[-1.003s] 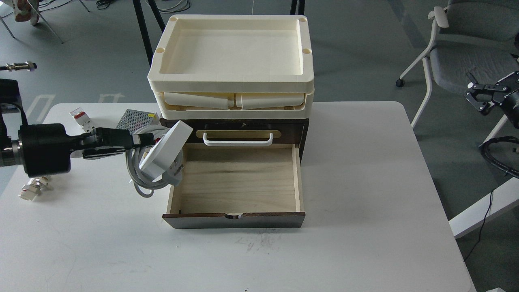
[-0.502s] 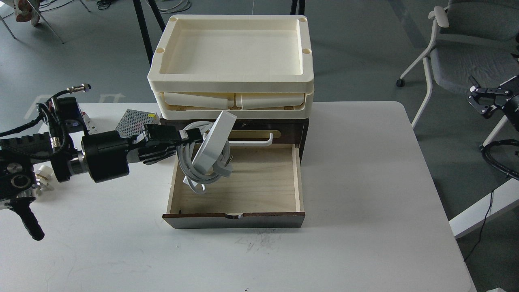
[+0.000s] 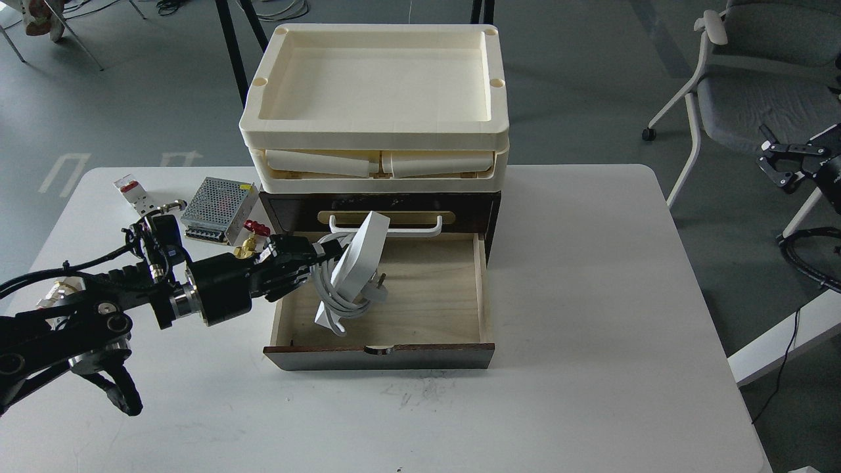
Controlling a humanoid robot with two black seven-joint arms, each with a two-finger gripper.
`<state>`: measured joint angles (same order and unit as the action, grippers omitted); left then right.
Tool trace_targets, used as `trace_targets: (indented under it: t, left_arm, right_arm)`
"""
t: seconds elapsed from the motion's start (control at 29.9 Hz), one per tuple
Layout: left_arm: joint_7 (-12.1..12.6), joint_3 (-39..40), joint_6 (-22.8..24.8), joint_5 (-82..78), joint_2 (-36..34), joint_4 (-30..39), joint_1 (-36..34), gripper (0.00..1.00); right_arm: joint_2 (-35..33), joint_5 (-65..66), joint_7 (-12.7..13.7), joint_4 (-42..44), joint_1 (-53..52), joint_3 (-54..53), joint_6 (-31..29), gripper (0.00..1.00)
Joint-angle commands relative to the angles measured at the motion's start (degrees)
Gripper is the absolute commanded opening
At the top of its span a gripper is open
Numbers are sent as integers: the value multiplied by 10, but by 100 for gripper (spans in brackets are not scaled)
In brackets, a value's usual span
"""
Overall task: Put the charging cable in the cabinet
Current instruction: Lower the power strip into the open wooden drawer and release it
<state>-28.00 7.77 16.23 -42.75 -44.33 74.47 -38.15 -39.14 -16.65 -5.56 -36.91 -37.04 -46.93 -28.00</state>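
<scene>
Gripping the charging cable (image 3: 358, 263) by its edge, the left gripper (image 3: 315, 253) has its dark fingers (image 3: 303, 250) closed on the tilted white strip – exactly where they pinch is hard to make out against the looped cord. The strip hangs on edge over the left part of the open drawer of the cabinet (image 3: 381, 358), its cord and plug dangling toward the pale wood floor; whether they touch it I cannot tell. Cream trays (image 3: 374, 141) stacked on top hide the cabinet's upper face. On the desk (image 3: 591, 328) behind the arm sit a perforated metal box (image 3: 219, 209) and a small white-and-red breaker (image 3: 129, 190). The right gripper (image 3: 785, 167) is off at the right edge with its fingers spread – its arm cut off by the frame.
</scene>
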Motion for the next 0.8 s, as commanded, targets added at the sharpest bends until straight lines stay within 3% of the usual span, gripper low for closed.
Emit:
trace_targets:
  t: [0.0,0.27,0.77]
  left_arm:
    - [0,0,0,1,18,-29,5,0]
    - [0,0,-3,-1,28,-39,13,0]
    - [0,0,-13,-2,138,-137,34,3]
  right_arm:
    - [-1,0,0,0,0,0,0,100]
    - [-1,0,-2,0,6,0,0,100]
    - [-1,0,-2,0,10,-1,0,100]
